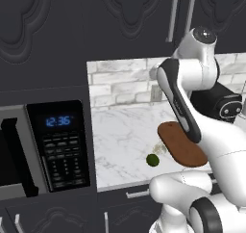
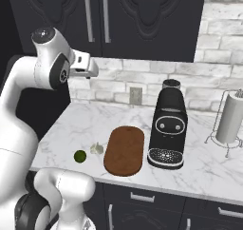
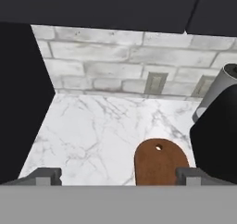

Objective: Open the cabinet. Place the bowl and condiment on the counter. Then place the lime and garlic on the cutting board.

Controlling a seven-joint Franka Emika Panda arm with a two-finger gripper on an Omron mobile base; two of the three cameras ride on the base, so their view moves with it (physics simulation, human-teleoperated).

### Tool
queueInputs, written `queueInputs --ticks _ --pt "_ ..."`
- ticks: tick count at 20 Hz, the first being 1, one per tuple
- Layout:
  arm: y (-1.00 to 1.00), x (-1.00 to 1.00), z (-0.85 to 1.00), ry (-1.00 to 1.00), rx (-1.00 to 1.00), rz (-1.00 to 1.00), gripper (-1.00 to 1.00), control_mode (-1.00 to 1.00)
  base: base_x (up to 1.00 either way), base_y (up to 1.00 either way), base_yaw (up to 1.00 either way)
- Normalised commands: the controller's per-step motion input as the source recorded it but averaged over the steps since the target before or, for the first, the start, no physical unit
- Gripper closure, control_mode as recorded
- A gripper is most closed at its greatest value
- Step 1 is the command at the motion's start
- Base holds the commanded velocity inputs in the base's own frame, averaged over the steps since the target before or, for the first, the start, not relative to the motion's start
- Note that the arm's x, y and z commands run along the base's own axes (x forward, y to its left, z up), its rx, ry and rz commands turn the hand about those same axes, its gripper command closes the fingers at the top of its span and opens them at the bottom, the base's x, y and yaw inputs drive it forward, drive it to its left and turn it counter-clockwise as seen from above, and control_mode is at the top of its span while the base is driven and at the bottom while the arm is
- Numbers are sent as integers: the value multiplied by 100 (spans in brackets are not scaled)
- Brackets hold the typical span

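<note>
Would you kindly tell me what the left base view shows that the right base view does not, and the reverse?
Left base view alone: a microwave with a lit clock, set left of the counter. Right base view alone: a paper towel holder at the far right. Both share the cutting board, the lime and the garlic lying on the marble beside it, the black coffee machine, and the closed cabinet overhead.
</note>
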Motion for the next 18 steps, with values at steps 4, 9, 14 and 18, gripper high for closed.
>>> queueInputs --ticks 4,9,14,18 --pt "-19 -2 43 -17 0 0 -100 -100 0 0 0" --pt "-31 0 51 -12 0 0 -100 -100 0 0 0" --pt "-32 5 50 -3 2 -7 -100 -100 0 0 0" --pt "-48 0 49 -9 0 -5 -100 -100 0 0 0"
